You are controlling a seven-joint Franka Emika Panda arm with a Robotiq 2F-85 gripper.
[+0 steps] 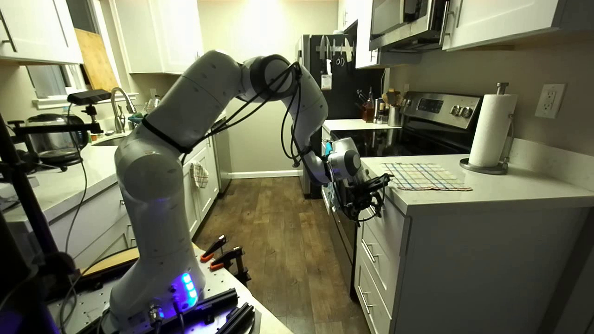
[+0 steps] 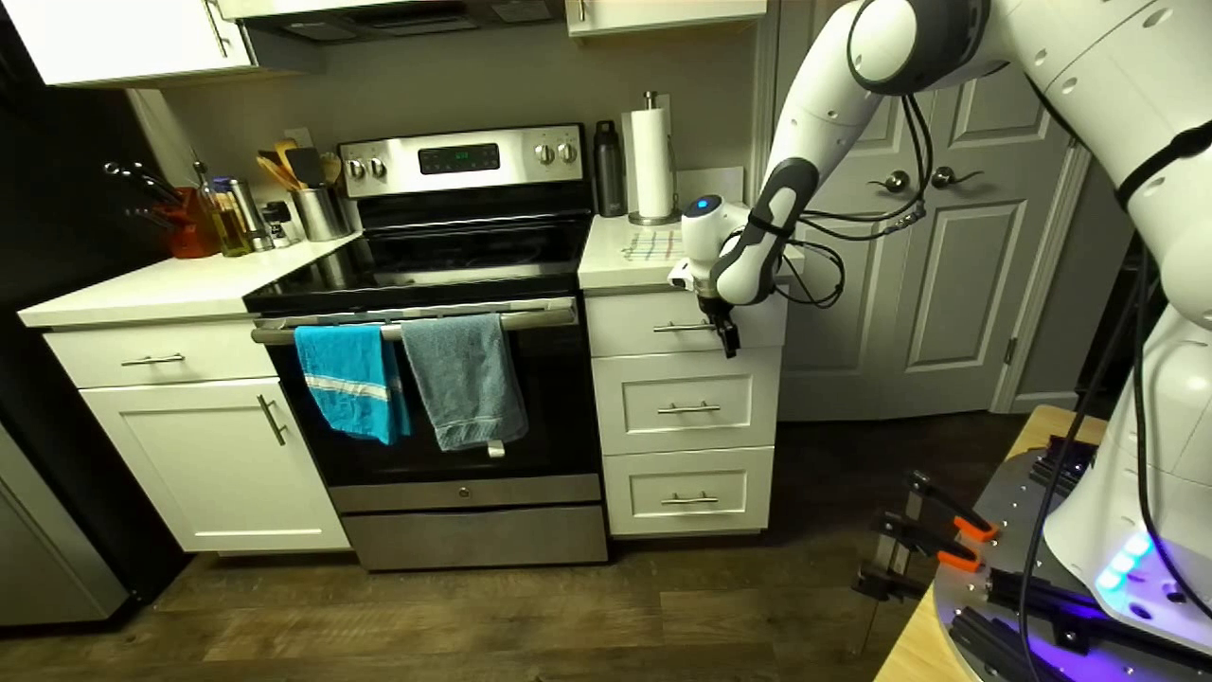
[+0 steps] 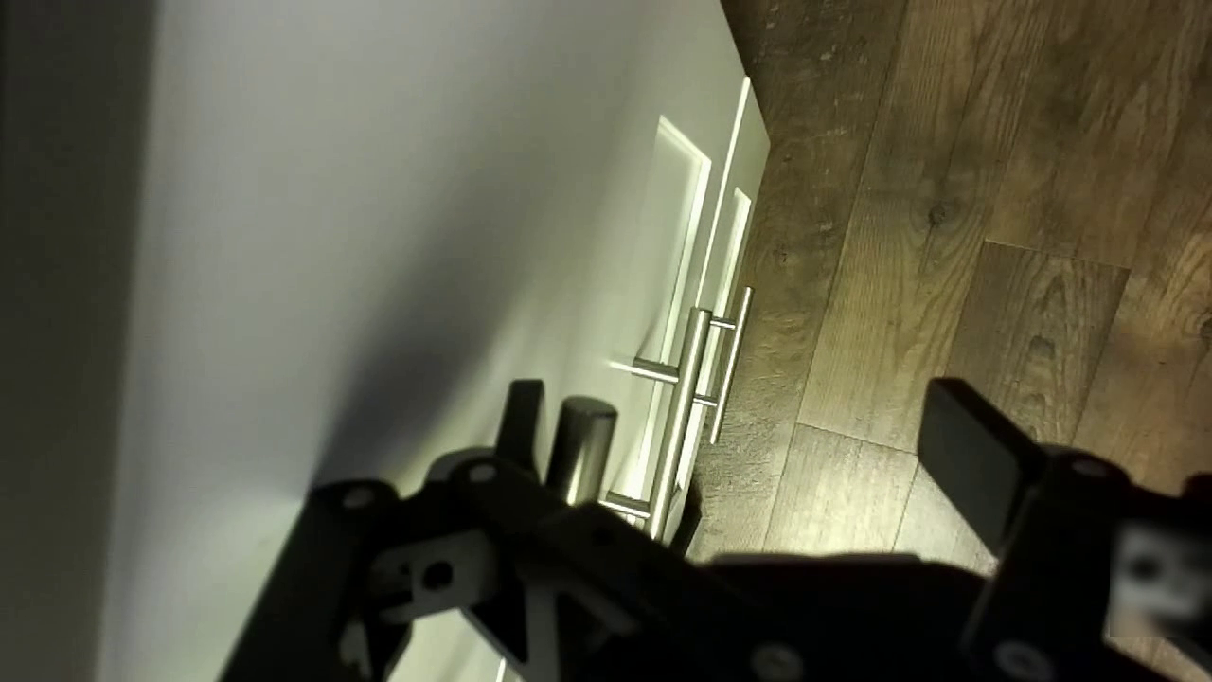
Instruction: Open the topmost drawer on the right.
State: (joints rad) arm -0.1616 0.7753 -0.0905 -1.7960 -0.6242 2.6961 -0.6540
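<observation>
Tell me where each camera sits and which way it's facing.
Exterior view: near the arm, facing toward the fridge; nearly the whole arm shows.
Exterior view: opposite the stove and top drawer, facing them; arm, partly cropped, at picture right.
Wrist view: at the gripper, the only robot part showing, looking down past that drawer to the floor.
Both exterior views share arm, stove and paper towels.

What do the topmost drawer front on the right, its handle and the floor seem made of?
Topmost drawer front: smooth white surface, perhaps painted wood or laminate; the core is hidden.
Handle: probably metal, steel-like, from its silvery sheen.
Floor: brown wood or wood-look planks, by grain and seams; which, I can't tell.
</observation>
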